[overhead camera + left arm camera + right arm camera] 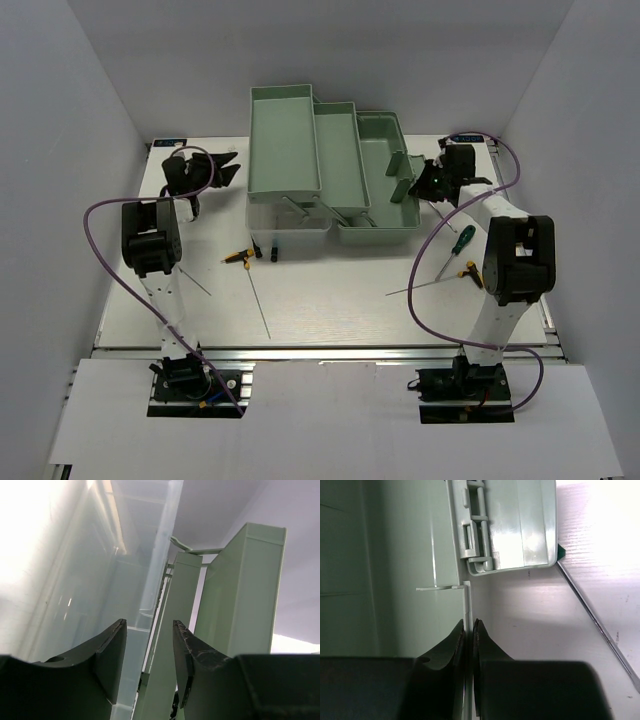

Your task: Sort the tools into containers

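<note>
Two right fingers (454,647) clamp a wall edge of the toolbox (380,236) (left fingers (112,655) apart, beside a clear plastic bin).

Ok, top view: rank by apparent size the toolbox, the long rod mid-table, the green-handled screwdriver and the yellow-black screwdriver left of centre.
1. toolbox, by far the largest.
2. yellow-black screwdriver, longer than the green-handled one.
3. long rod and green-handled screwdriver: similar length, the rod much thinner, so not ranked against each other.
</note>
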Robot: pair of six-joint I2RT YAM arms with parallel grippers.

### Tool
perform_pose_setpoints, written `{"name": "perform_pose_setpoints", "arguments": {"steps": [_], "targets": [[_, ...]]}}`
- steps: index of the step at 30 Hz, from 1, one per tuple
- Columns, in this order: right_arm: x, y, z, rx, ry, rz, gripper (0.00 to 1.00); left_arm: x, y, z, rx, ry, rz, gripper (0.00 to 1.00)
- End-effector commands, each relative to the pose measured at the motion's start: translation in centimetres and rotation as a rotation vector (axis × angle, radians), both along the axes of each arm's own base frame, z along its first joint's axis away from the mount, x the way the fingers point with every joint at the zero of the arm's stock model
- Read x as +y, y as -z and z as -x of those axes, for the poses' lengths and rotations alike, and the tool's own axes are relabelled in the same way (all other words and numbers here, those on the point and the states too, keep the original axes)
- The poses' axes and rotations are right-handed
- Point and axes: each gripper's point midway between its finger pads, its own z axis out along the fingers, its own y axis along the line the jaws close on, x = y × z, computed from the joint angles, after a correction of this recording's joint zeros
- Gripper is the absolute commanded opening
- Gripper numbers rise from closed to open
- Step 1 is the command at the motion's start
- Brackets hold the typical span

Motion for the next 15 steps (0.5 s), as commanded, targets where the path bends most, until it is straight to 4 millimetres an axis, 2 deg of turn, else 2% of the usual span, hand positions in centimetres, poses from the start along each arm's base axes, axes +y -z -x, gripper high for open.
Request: {"name": "perform_pose_setpoints", "arguments": {"steps": [1, 4, 6, 7, 8, 10, 11, 12, 13, 14, 15], "targets": [[-1.6, 1.5, 1.6, 0.088, 0.084, -0.021, 0.0, 0.4, -1.5, 0.0, -0.029, 0.011, 0.001, 0.52], [-1.5, 1.7, 1.8, 0.09, 0.065, -0.018, 0.0, 0.3, -1.7, 0.9, -0.032, 0.037, -0.003, 0.52], [-1.4, 1.3, 1.7, 0.068, 0.022, -0.008, 0.0, 0.2, -2.0, 2.2, -0.022, 0.062, -0.043, 0.53], [-1.3, 1.1, 1.6, 0.056, -0.005, -0.006, 0.08, 0.2, -1.8, 2.7, -0.037, 0.077, -0.117, 0.53], [-1.1, 0.8, 1.6, 0.043, -0.034, -0.005, 0.37, 0.2, -2.0, 3.8, 0.011, 0.088, -0.156, 0.53], [-0.2, -0.3, 1.7, -0.001, -0.138, -0.011, 0.56, 0.7, -1.7, 5.0, 0.019, 0.1, -0.308, 0.54], [-0.1, -1.1, 1.7, -0.028, -0.164, -0.009, 0.71, 0.8, -2.3, 6.3, 0.065, 0.105, -0.351, 0.54], [0.2, -1.7, 1.8, -0.049, -0.198, -0.011, 0.75, 1.2, -2.4, 7.0, 0.079, 0.1, -0.392, 0.54], [0.2, -2.2, 1.8, -0.084, -0.237, 0.017, 0.8, 1.8, -1.6, 8.1, 0.133, 0.09, -0.464, 0.54], [0.2, -3.2, 1.7, -0.118, -0.256, 0.031, 0.87, 2.2, -1.8, 8.8, 0.145, 0.081, -0.502, 0.55], [0.2, -3.8, 1.7, -0.139, -0.271, 0.044, 0.89, 2.3, -3.2, 9.9, 0.131, 0.063, -0.539, 0.55]]}}
